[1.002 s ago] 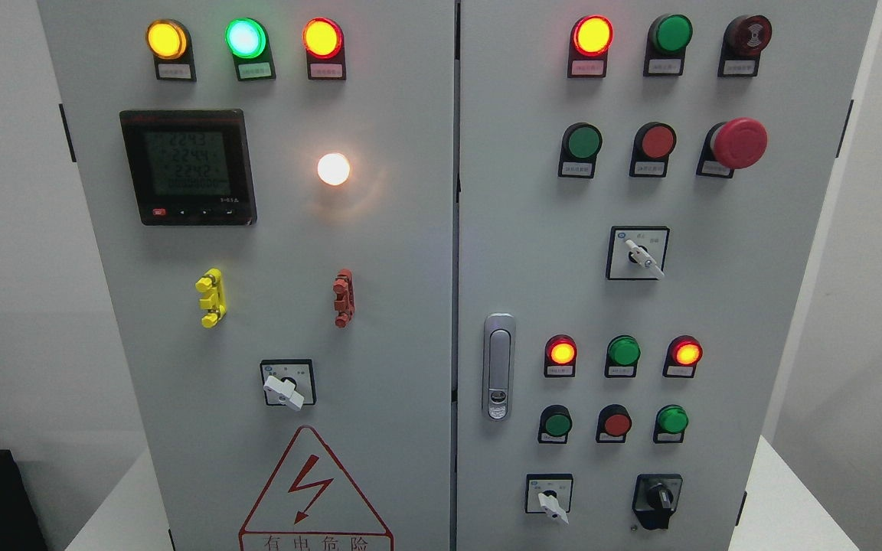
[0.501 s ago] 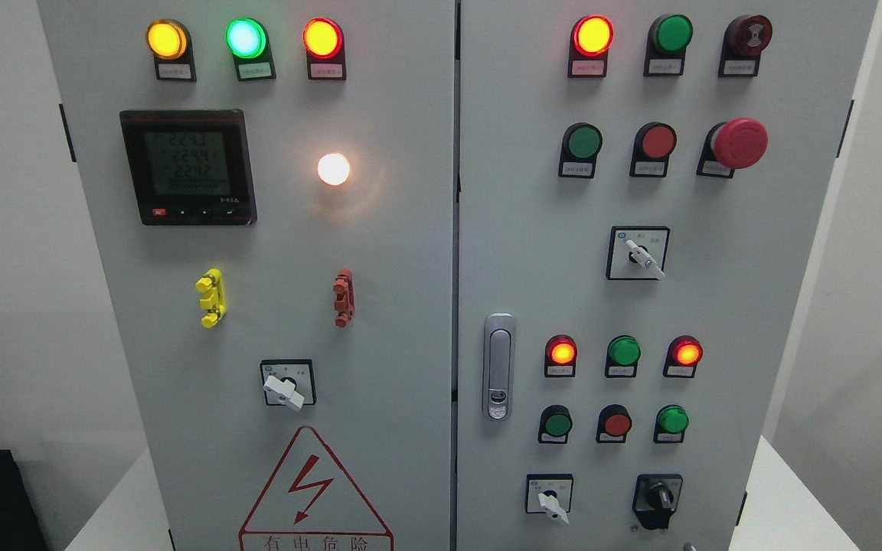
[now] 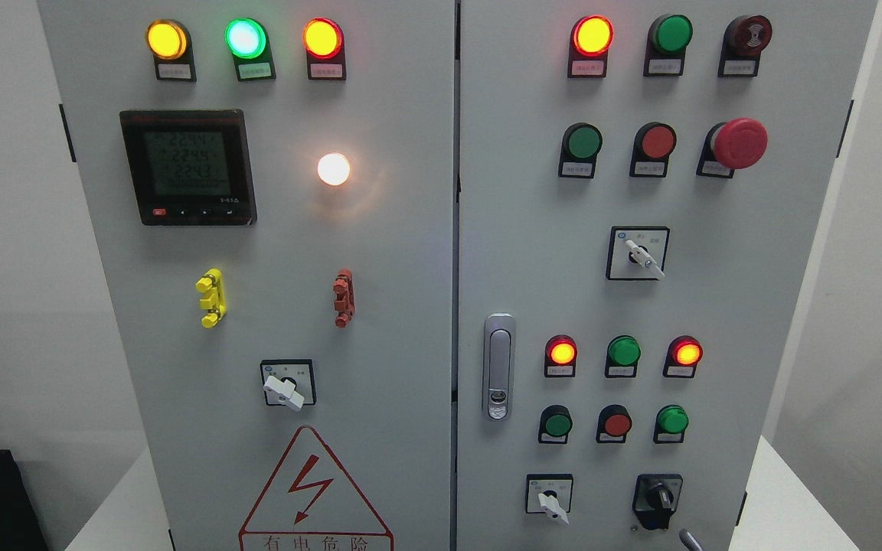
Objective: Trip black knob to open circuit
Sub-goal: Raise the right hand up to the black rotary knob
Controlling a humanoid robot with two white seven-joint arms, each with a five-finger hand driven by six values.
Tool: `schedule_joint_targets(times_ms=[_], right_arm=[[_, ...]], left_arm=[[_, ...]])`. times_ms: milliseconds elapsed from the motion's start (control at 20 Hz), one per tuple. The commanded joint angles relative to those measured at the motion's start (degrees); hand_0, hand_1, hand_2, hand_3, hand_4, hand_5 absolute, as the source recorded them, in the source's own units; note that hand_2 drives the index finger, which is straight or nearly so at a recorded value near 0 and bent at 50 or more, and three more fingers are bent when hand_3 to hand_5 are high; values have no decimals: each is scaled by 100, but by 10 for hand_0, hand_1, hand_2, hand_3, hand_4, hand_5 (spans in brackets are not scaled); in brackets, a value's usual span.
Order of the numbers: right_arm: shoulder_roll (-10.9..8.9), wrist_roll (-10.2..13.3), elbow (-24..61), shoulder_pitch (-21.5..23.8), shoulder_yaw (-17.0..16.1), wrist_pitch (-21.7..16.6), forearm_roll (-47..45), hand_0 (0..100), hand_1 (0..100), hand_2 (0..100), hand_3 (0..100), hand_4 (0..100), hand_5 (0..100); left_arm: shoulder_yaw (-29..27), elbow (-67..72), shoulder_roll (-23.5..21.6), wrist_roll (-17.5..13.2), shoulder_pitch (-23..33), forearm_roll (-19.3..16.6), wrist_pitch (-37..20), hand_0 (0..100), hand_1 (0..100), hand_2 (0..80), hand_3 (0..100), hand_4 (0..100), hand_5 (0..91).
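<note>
A grey fingertip (image 3: pixel 687 539) has risen beside the black rotary knob (image 3: pixel 658 499); hand's state indeterminable; knob untouched.

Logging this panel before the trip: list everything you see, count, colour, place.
cabinet: one, grey, two doors
black knob: one, right door bottom right
selector switches: three, white; left door low, right door middle, bottom
lamps and buttons: fourteen, mixed colours; four left door, ten right
emergency stop, buzzer: one each, red, right door upper
meter: one, black, left door upper
clips: two, yellow, red, left door middle
door handle: one, silver, right door
warning triangle: one, red, left door bottom
right hand: grey tip, bottom edge
</note>
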State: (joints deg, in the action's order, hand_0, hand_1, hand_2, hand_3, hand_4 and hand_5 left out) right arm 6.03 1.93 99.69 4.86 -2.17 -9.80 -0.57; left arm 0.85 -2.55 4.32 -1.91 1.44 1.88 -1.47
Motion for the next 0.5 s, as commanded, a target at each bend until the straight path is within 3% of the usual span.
schedule_joint_targets(times_ms=[0, 451], right_arm=[[21, 0, 147, -90, 41, -40, -22, 0, 0, 0, 1000, 1000, 1000], [21, 0, 147, -204, 111, -22, -22, 0, 0, 0, 1000, 1000, 1000]], left_arm=[[-14, 0, -1, -2, -12, 14, -20, 120, 389, 0, 0, 0, 0], [-14, 0, -1, -2, -12, 14, -11, 120, 389, 0, 0, 0, 0]])
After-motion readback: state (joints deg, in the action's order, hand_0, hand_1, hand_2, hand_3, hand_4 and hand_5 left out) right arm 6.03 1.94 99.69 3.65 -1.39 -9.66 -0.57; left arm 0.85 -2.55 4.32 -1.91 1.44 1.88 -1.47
